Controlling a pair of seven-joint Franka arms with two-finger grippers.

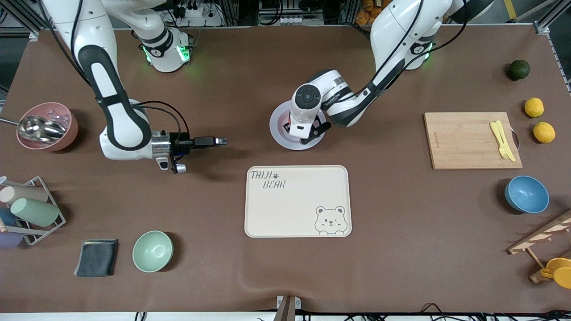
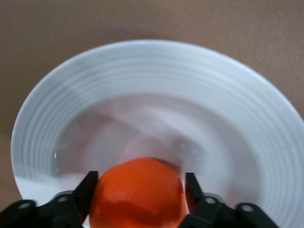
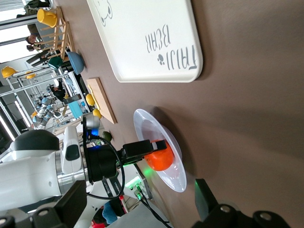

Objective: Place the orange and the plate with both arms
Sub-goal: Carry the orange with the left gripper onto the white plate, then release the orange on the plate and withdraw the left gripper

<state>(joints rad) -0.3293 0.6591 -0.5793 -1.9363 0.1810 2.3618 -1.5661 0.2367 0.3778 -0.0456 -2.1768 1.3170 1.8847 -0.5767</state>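
Note:
The orange (image 2: pixel 137 194) sits between the fingers of my left gripper (image 2: pixel 141 180), which is opening around it low over the well of the plate (image 2: pixel 156 71). In the front view the left gripper (image 1: pixel 299 133) covers the middle of the plate (image 1: pixel 279 133), which lies on the table farther from the camera than the bear tray. The right wrist view shows the orange (image 3: pixel 161 156) at the plate (image 3: pixel 142 121). My right gripper (image 1: pixel 221 141) is open and empty, held level over bare table toward the right arm's end from the plate; its jaws stand wide apart (image 3: pixel 140 202).
The cream bear tray (image 1: pixel 298 200) lies nearer the camera than the plate. A cutting board (image 1: pixel 468 140) with a yellow fork, two lemons (image 1: pixel 534 107), a dark green fruit (image 1: pixel 518 69) and a blue bowl (image 1: pixel 526 194) are at the left arm's end. A pink bowl (image 1: pixel 47 126), cup rack (image 1: pixel 26 211), cloth and green bowl (image 1: pixel 152 251) are at the right arm's end.

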